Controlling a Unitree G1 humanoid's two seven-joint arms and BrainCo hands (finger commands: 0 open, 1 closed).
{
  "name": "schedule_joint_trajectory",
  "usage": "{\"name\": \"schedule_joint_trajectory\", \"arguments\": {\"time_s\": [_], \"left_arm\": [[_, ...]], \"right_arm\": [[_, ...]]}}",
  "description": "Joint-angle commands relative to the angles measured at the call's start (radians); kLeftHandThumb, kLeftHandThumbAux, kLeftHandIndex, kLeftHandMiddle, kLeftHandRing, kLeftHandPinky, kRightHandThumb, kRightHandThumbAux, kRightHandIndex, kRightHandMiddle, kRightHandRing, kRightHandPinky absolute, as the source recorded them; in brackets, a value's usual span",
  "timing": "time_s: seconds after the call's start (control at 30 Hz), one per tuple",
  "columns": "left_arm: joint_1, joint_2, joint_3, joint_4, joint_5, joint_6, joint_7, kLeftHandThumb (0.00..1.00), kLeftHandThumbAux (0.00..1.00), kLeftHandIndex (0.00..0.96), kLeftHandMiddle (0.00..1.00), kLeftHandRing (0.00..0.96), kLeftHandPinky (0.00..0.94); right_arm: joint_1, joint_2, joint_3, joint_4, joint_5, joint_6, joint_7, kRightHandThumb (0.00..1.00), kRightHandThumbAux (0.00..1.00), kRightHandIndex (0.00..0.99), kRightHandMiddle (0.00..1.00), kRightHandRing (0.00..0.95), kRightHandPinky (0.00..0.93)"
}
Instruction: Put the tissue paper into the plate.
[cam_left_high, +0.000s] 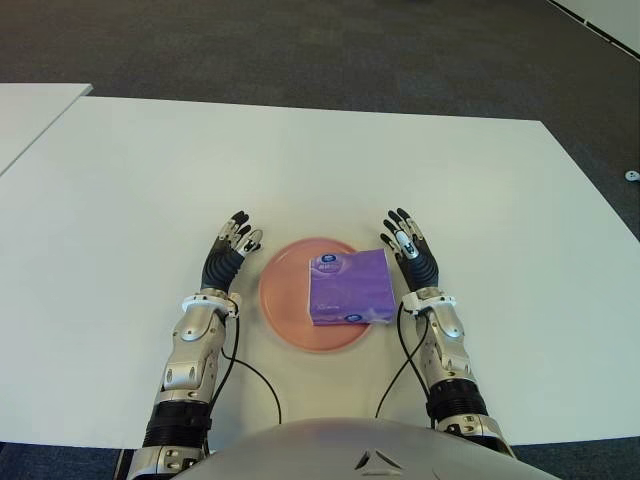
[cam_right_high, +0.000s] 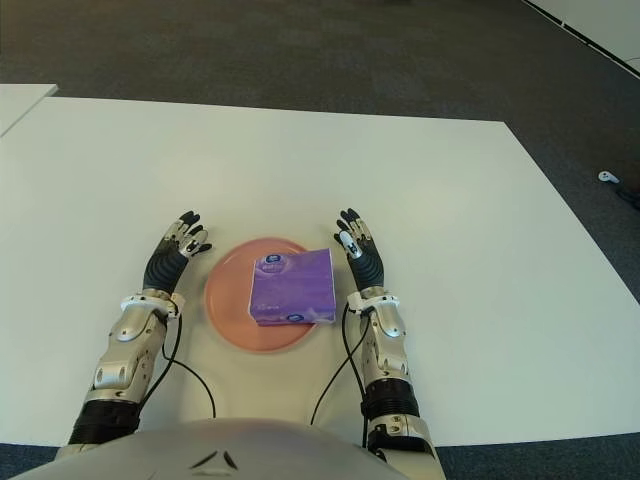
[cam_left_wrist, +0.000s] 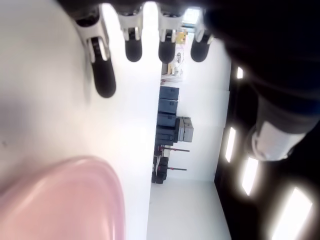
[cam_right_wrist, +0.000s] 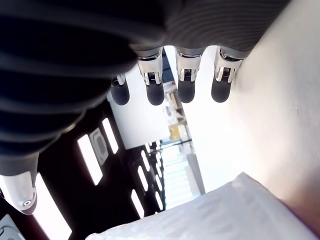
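The left hand (cam_left_high: 232, 252) has its fingers (cam_left_wrist: 105, 75) stretched out straight and slightly fanned, holding nothing; its wrist view shows 4 dark fingertips extended over the white table (cam_left_high: 140, 200) with the pink rim of the plate (cam_left_high: 275, 310) just beside them. The right hand (cam_left_high: 408, 250) is in the same pose, fingers (cam_right_wrist: 186, 87) straight and apart, gripping nothing, with a pale corner of the tissue paper (cam_left_high: 349, 287) showing close by in its own wrist view.

The 2 hands flank the plate, the left hand just to its left and the right hand just to its right, palms turned inward toward it. Neither hand touches the pack.

The tissue paper, a purple pack with a small round mark on its top face, lies flat on the pink round plate. It sits toward the plate's right side, and its right edge reaches over the rim. The plate stands on the near middle of the table, between the 2 forearms.
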Motion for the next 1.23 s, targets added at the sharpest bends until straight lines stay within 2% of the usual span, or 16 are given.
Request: {"name": "schedule_joint_trajectory", "arguments": {"time_s": [0.03, 0.5, 0.73, 1.0, 1.23], "left_arm": [[0.006, 0.021, 0.004, 0.062, 0.006, 0.064, -0.017, 0.000, 0.552, 0.000, 0.000, 0.000, 0.000], [-0.028, 0.031, 0.026, 0.120, 0.054, 0.044, 0.047, 0.000, 0.536, 0.000, 0.000, 0.000, 0.000], [-0.052, 0.030, 0.044, 0.171, 0.087, 0.003, 0.098, 0.000, 0.540, 0.000, 0.000, 0.000, 0.000], [-0.061, 0.029, 0.058, 0.214, 0.096, -0.053, 0.112, 0.000, 0.542, 0.000, 0.000, 0.000, 0.000], [-0.061, 0.025, 0.062, 0.226, 0.096, -0.068, 0.117, 0.000, 0.545, 0.000, 0.000, 0.000, 0.000]], "right_arm": [[0.113, 0.029, 0.014, 0.086, -0.010, 0.090, -0.007, 0.000, 0.521, 0.000, 0.007, 0.000, 0.000], [0.120, 0.022, 0.016, 0.082, -0.012, 0.083, -0.002, 0.000, 0.517, 0.000, 0.010, 0.000, 0.000], [0.126, 0.019, 0.018, 0.073, -0.013, 0.082, 0.001, 0.000, 0.516, 0.000, 0.004, 0.000, 0.000], [0.130, 0.017, 0.022, 0.068, -0.016, 0.079, 0.002, 0.000, 0.513, 0.000, 0.002, 0.000, 0.000], [0.134, 0.015, 0.025, 0.062, -0.021, 0.080, -0.001, 0.000, 0.509, 0.000, 0.000, 0.000, 0.000]]}}
